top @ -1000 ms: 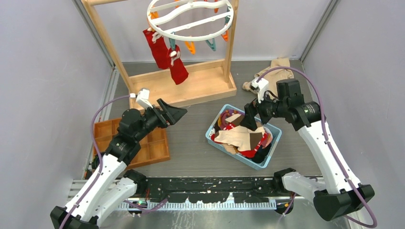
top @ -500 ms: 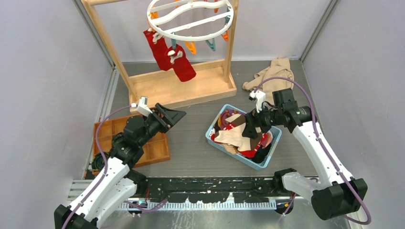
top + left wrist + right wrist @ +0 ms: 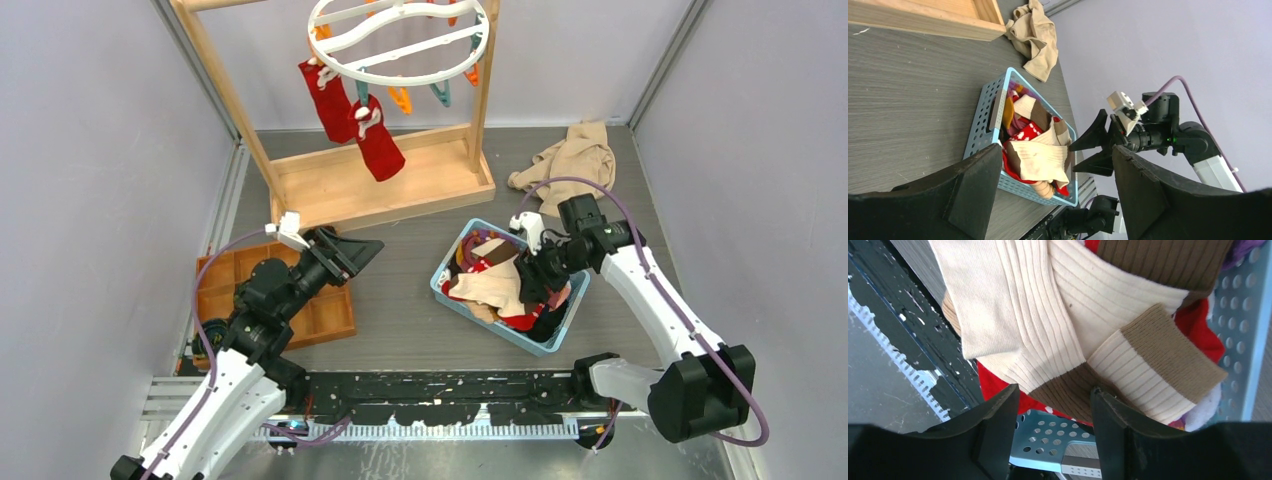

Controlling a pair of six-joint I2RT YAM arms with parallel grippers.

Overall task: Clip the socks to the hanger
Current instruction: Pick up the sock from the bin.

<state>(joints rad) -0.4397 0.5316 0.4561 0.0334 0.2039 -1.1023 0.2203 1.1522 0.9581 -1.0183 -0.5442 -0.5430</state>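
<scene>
Left gripper (image 3: 365,250): jaws spread wide and holding nothing; it hangs above the table (image 3: 400,315) by the far right corner of the wooden compartment tray (image 3: 325,312), pointed toward the basket.
Right gripper (image 3: 1053,392): jaws parted, pointed down into the basket, one finger on each side of the brown band of a ribbed sock; whether the fingers touch the fabric cannot be told.
Basket (image 3: 448,258): light blue perforated plastic, on the table right of centre, heaped with socks.
Socks in basket: cream-and-brown ribbed socks (image 3: 1073,305) lie on top, with red ones (image 3: 1205,335) under them and a bit of purple at one edge.
Socks on hanger: two red socks with white patterns, (image 3: 328,100) and (image 3: 378,140), hang side by side from clips at the ring's left front.
Hanger (image 3: 400,81): white round ring with curved crossbars, hanging in the wooden frame (image 3: 380,190) at the far side; an orange clip (image 3: 398,98) and a teal clip (image 3: 441,93) hang free.
Beige cloth (image 3: 575,160): crumpled on the table beyond the basket, near the right wall.
</scene>
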